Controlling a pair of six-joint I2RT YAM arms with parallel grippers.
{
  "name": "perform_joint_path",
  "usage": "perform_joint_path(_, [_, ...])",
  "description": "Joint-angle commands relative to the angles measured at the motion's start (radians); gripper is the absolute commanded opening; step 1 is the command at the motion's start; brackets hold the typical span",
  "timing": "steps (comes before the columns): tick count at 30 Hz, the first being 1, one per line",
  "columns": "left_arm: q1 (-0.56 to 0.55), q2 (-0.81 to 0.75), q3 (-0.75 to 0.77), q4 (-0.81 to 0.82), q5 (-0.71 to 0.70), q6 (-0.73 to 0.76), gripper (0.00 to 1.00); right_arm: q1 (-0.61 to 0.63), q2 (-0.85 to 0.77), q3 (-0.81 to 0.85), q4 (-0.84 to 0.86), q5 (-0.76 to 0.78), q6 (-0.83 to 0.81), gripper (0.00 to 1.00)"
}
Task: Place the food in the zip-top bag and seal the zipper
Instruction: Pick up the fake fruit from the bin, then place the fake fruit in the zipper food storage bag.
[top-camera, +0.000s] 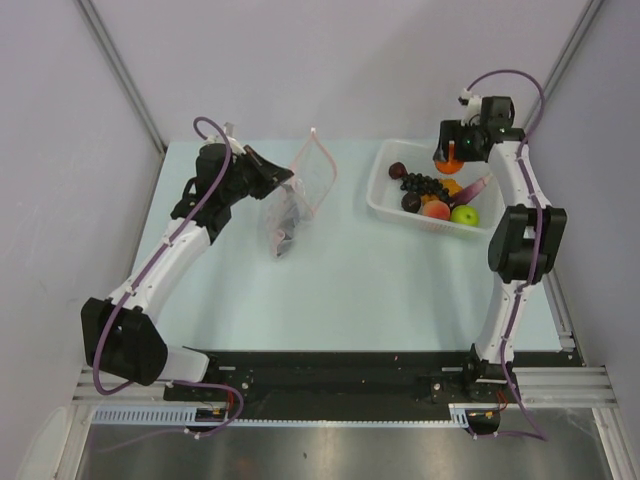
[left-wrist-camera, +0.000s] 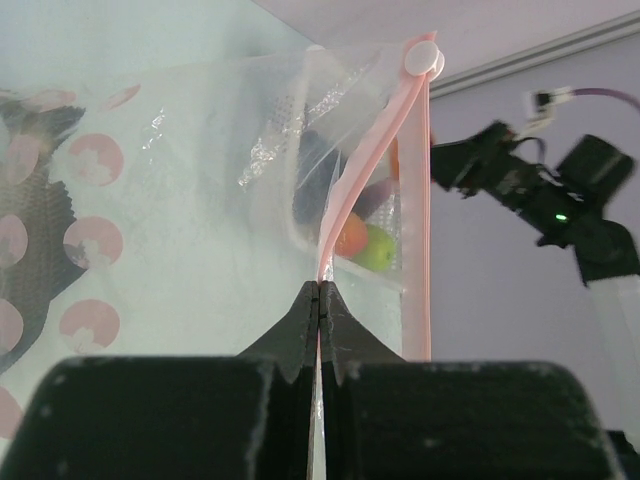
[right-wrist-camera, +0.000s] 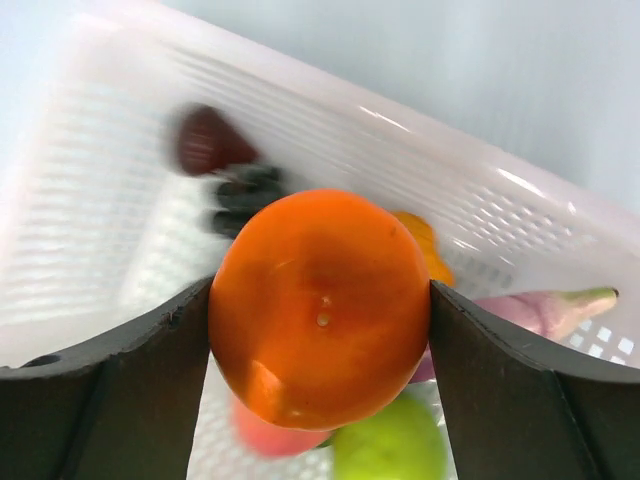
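Grip check, both arms. My left end effector (left-wrist-camera: 318, 300) is pinched tight, jaws together with film between them. It holds the mouth edge of the zip-top bag (top-camera: 300, 195), right where the pink zipper (left-wrist-camera: 415, 200) comes down to my tips. Bag stands up off the counter (top-camera: 350, 290), left of centre. The zipper's two strips split apart in a narrow V above my hold, so the mouth is open. They meet again at a white tab (left-wrist-camera: 422, 57) at the far end. Dark shape (top-camera: 286, 228) shows through the film at the bag's lower end; cannot tell what it is.

My right end effector (right-wrist-camera: 320, 295) is clamped on the orange ball (right-wrist-camera: 320, 340), one finger on each side, held above the white basket (top-camera: 388, 200) at the counter's far right. In the basket:
- dark grape cluster (top-camera: 424, 183), with a dark red fruit (top-camera: 398, 170) beside it
- peach-red fruit (top-camera: 436, 209) touching the green apple (top-camera: 464, 214) at the near end
- pink piece (top-camera: 473, 187) toward the right wall

Bag and basket sit well apart.
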Motion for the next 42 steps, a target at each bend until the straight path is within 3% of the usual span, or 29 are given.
perform_joint_path(1, [0.001, -0.008, -0.015, 0.026, 0.033, 0.012, 0.0, 0.063, -0.231, 0.06, 0.018, -0.205, 0.038, 0.48])
perform_joint_path(9, [-0.002, -0.005, -0.02, 0.011, 0.114, 0.019, 0.0, 0.326, -0.476, -0.093, 0.272, -0.415, 0.203, 0.55])
perform_joint_path(16, [-0.005, -0.017, -0.035, 0.021, 0.149, 0.02, 0.0, 0.508, -0.478, -0.22, 0.417, -0.452, 0.227, 0.52])
perform_joint_path(19, [-0.005, -0.02, -0.034, 0.02, 0.16, 0.024, 0.0, 0.531, -0.454, -0.305, 0.453, -0.471, 0.213, 0.5])
perform_joint_path(31, [-0.005, -0.006, -0.055, 0.02, 0.197, 0.049, 0.0, 0.594, -0.314, -0.345, 0.333, -0.403, -0.054, 0.49])
perform_joint_path(38, [-0.005, 0.041, -0.072, 0.046, 0.246, 0.03, 0.0, 0.631, -0.263, -0.354, 0.309, -0.403, -0.146, 0.61])
perform_joint_path(39, [-0.005, 0.041, -0.075, 0.049, 0.249, 0.03, 0.0, 0.635, -0.262, -0.352, 0.308, -0.403, -0.161, 0.71])
perform_joint_path(42, [-0.005, 0.04, -0.068, 0.05, 0.254, 0.032, 0.0, 0.646, -0.265, -0.343, 0.283, -0.393, -0.189, 0.88])
